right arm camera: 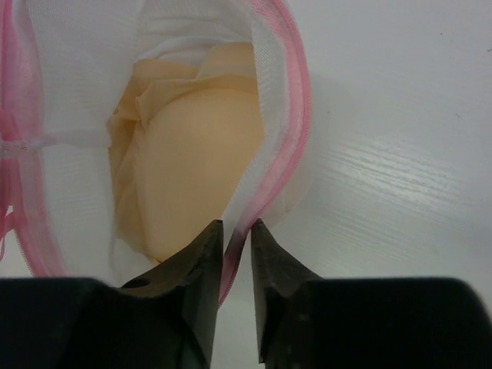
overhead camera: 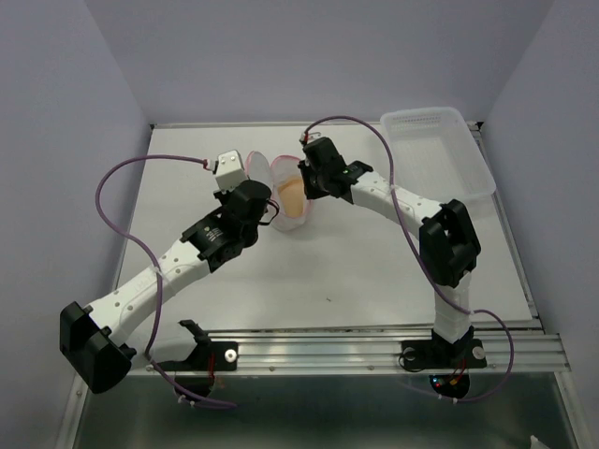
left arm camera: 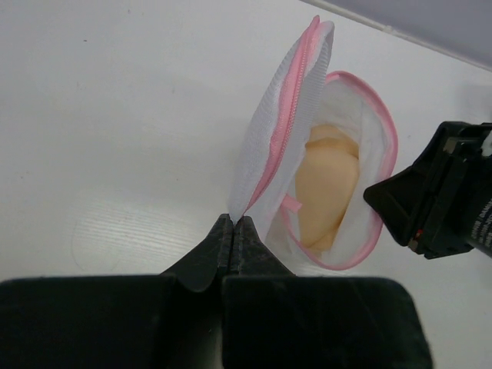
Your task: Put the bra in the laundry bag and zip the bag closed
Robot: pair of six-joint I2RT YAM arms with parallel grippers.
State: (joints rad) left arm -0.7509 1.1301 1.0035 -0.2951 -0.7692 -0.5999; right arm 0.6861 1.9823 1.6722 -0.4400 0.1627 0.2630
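The laundry bag (overhead camera: 281,187) stands open on the table, a white mesh pouch with a pink zipper rim. The peach bra (overhead camera: 293,198) lies inside it. My left gripper (overhead camera: 269,208) is shut on the edge of the bag's upright mesh flap (left arm camera: 280,131); its tips (left arm camera: 233,223) pinch the white fabric. The bra (left arm camera: 330,184) shows in the opening. My right gripper (overhead camera: 304,176) holds the opposite side. In the right wrist view its jaws (right arm camera: 237,228) are nearly closed on the pink rim (right arm camera: 288,131), with the bra (right arm camera: 184,161) just behind it.
A clear-white plastic basket tray (overhead camera: 423,116) stands at the back right corner. The right gripper's black body (left arm camera: 446,192) sits close to the bag's right side. The walls enclose the table on three sides.
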